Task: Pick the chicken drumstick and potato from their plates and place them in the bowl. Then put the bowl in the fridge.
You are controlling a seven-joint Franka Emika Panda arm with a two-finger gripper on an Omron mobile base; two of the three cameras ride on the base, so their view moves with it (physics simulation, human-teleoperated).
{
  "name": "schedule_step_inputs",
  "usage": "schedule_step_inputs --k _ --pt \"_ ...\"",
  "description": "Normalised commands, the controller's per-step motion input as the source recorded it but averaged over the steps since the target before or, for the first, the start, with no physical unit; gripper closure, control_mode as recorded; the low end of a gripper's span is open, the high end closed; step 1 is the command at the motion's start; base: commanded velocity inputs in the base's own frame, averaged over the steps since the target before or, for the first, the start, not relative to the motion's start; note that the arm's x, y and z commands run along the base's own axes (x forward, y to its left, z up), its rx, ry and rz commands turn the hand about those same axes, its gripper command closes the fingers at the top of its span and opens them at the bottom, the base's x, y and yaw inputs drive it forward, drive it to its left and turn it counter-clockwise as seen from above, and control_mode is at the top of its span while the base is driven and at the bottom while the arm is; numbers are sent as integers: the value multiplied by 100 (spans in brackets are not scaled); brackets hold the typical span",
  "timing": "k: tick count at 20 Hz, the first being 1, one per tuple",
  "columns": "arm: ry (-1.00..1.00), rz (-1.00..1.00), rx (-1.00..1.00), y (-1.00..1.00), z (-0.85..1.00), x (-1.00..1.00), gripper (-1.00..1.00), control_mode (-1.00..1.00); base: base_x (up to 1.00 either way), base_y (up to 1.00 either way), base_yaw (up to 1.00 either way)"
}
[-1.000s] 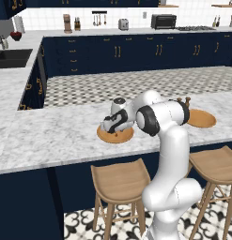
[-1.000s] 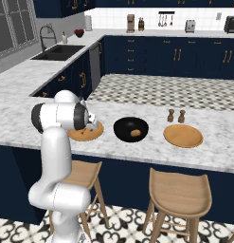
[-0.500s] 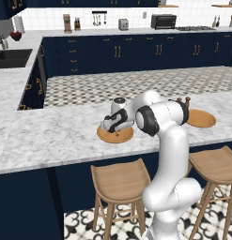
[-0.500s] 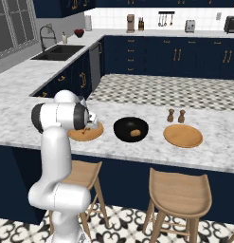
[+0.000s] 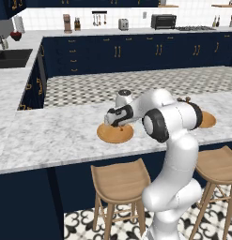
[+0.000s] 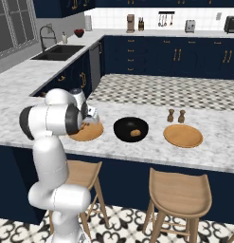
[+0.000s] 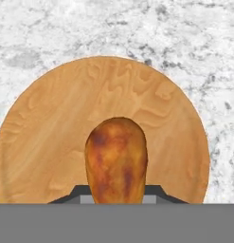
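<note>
The chicken drumstick (image 7: 116,159) sits between the two finger tips of the gripper (image 7: 116,195), which are closed on its lower part from both sides. In the hand view its thick, rounded end points away from the gripper. It is orange-brown with darker patches.

Directly under the gripper lies the wooden plate (image 7: 57,123), and the drumstick is over the middle of it; whether it still touches the wood I cannot tell. Around the plate is the marble counter (image 7: 184,38).

In the left base view the gripper (image 5: 109,123) is low over this plate (image 5: 115,134), close to the near edge of the counter.

In the right base view, the black bowl (image 6: 130,129) stands on the counter just beside this plate (image 6: 89,133), on the side away from the arm. The potato (image 6: 135,133) already lies inside the bowl. Farther than the bowl from the gripper is the second plate (image 6: 183,135), with two small shakers (image 6: 175,115) just behind it.
</note>
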Motion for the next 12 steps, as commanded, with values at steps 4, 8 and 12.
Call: schedule_step_inputs --k 4,8,12 --pt "4 0 0 -75 71 -10 100 -100 0 0 0" --pt "2 0 0 -97 33 -7 100 -100 0 0 0" --pt "4 0 0 -92 4 0 100 -100 0 0 0"
